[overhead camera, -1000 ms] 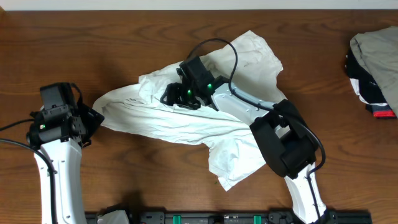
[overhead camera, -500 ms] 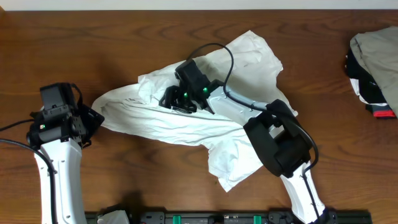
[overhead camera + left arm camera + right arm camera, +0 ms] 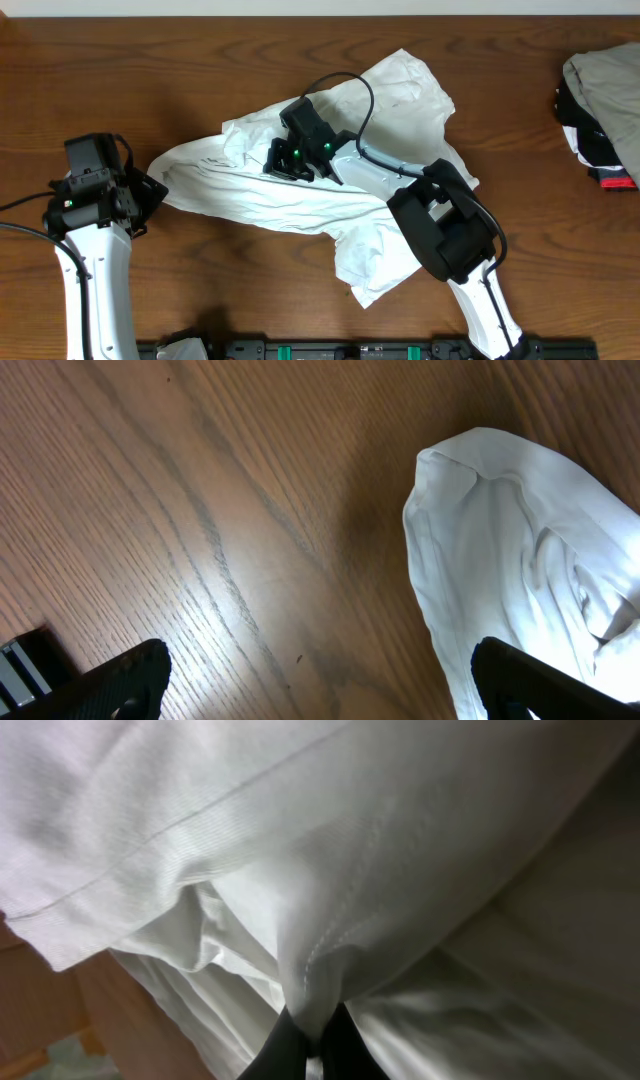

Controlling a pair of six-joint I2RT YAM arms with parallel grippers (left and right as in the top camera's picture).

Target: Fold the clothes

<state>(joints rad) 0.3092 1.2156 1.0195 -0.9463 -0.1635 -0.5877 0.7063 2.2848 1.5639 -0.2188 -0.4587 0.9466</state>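
The clothes, a white T-shirt (image 3: 300,195), lie crumpled across the middle of the table, stretched from the left to right of centre. My right gripper (image 3: 278,160) rests on the shirt's upper middle, shut on a pinched fold of its cloth (image 3: 315,990). The left gripper (image 3: 150,192) stands open over bare wood, just left of the shirt's left end (image 3: 500,570). One of its fingertips (image 3: 540,685) sits over the shirt's edge; nothing is between the fingers.
A heap of beige-grey, black and red garments (image 3: 605,110) lies at the table's far right edge. Bare wooden table (image 3: 150,80) surrounds the shirt. A black rail (image 3: 350,350) runs along the front edge.
My right gripper has slid slightly left across the shirt and closed on a fold of cloth. The left arm has not moved.
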